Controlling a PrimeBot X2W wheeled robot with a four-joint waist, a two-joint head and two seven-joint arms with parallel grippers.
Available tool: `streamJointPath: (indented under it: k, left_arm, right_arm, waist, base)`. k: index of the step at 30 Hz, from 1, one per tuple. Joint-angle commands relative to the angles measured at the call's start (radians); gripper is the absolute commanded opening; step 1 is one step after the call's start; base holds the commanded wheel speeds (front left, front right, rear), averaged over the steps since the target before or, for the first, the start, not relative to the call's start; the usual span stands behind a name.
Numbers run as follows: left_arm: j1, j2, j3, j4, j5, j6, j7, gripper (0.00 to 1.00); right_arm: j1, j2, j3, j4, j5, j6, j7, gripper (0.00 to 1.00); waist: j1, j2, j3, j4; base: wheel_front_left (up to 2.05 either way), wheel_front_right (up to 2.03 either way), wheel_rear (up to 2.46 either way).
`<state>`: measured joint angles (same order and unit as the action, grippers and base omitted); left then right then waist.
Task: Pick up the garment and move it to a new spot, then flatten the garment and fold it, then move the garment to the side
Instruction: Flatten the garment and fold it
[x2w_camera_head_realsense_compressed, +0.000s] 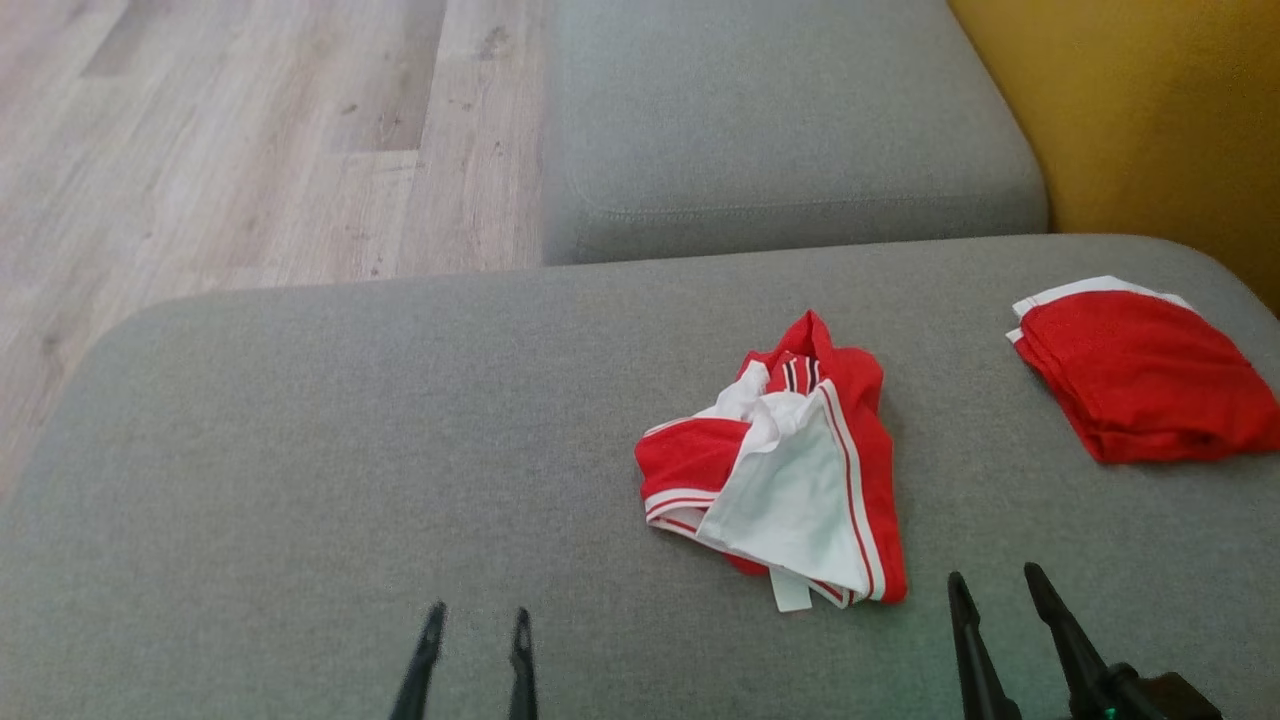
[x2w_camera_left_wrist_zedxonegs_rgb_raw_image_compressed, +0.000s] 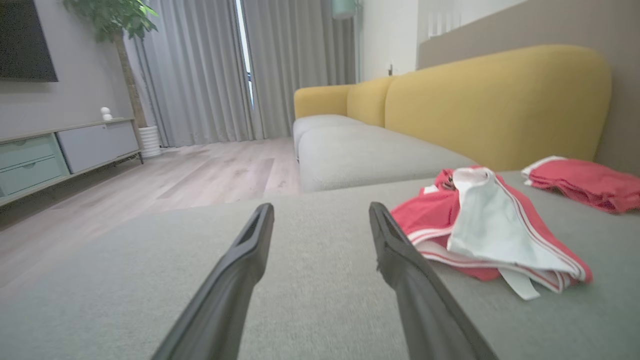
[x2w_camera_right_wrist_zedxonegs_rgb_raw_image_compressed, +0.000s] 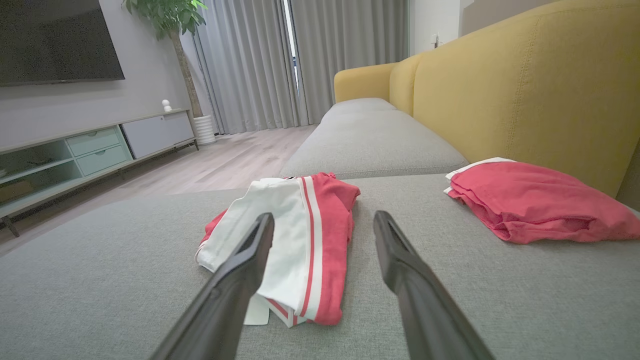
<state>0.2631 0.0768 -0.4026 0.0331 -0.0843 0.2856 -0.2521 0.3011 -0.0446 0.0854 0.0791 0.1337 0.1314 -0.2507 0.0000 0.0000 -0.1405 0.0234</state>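
**A:** Garment (x2w_camera_head_realsense_compressed: 790, 480), anything happening yet?

**B:** Left end effector (x2w_camera_head_realsense_compressed: 478, 610) and right end effector (x2w_camera_head_realsense_compressed: 994, 574) are hovering wide open, gripping nothing. It's lying crumpled on the sofa seat (x2w_camera_head_realsense_compressed: 300, 450), just beyond the right one. Pickup, flattening, folding are seemingly all waiting.

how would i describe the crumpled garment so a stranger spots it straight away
Find the sofa with the yellow back and look at its near grey cushion. The garment lies in a loose heap on that cushion, right of centre. Unlike the neatly folded red pile nearer the back, it is crumpled and shows a big white panel with red-and-white stripes.
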Motion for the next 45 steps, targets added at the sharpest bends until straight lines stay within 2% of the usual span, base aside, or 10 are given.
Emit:
streamJointPath:
  k: [1,9,17,24,38,39,40,41,44,45]
  left_arm:
    - [-0.047,-0.014,0.014,0.000,0.029,-0.020,-0.010,1.00]
    - [-0.212,-0.019,-0.059,0.189,0.029,-0.125,-0.010,1.00]
    - [-0.445,-0.026,-0.189,0.452,-0.063,-0.232,0.022,1.00]
    - [-0.603,-0.026,-0.313,0.579,-0.173,-0.233,0.042,1.00]
    - [-0.720,-0.026,-0.431,0.686,-0.319,-0.223,-0.004,1.00]
    - [-0.728,-0.026,-0.437,0.689,-0.323,-0.224,-0.006,0.94]
    - [-0.736,-0.026,-0.444,0.689,-0.326,-0.225,-0.007,0.51]
    - [-0.742,-0.026,-0.449,0.688,-0.331,-0.225,-0.008,0.36]
    - [-0.758,-0.026,-0.461,0.693,-0.342,-0.224,-0.009,0.00]
    - [-0.763,-0.027,-0.463,0.692,-0.345,-0.224,-0.009,0.00]
  right_arm:
    - [-0.037,-0.006,0.022,-0.035,0.008,-0.001,-0.011,1.00]
    - [-0.058,-0.006,0.044,-0.036,0.004,-0.001,-0.011,1.00]
    - [-0.102,-0.014,0.081,-0.025,-0.007,-0.001,-0.011,1.00]
    - [-0.159,-0.026,0.108,-0.025,-0.002,-0.001,-0.011,1.00]
    - [-0.195,-0.029,0.118,-0.018,0.004,-0.001,-0.011,1.00]
    - [-0.197,-0.028,0.118,-0.019,0.004,-0.001,-0.011,1.00]
    - [-0.198,-0.028,0.118,-0.019,0.004,-0.001,-0.011,1.00]
    - [-0.200,-0.028,0.118,-0.019,0.004,-0.001,-0.011,1.00]
    - [-0.202,-0.027,0.121,-0.016,0.003,-0.001,-0.011,1.00]
    - [-0.203,-0.026,0.122,-0.015,0.003,-0.001,-0.011,1.00]
  waist:
    - [0.0000,0.0000,0.012,0.003]
    - [0.0000,0.0000,0.076,-0.016]
    - [0.0000,0.0000,0.155,-0.086]
    - [0.0000,0.0000,0.225,-0.160]
    - [0.0000,0.0000,0.254,-0.250]
    - [0.0000,0.0000,0.256,-0.254]
    - [0.0000,0.0000,0.258,-0.257]
    - [0.0000,0.0000,0.259,-0.261]
    - [0.0000,0.0000,0.257,-0.272]
    - [0.0000,0.0000,0.256,-0.276]
  base:
    - [0.00,0.00,0.00]
    - [0.00,0.00,0.00]
    - [0.00,0.00,0.00]
    - [0.00,0.00,0.00]
    - [0.00,0.00,0.00]
    - [0.00,0.00,0.00]
    - [0.00,0.00,0.00]
    - [0.00,0.00,0.00]
    - [0.00,0.00,0.00]
    - [0.00,0.00,0.00]
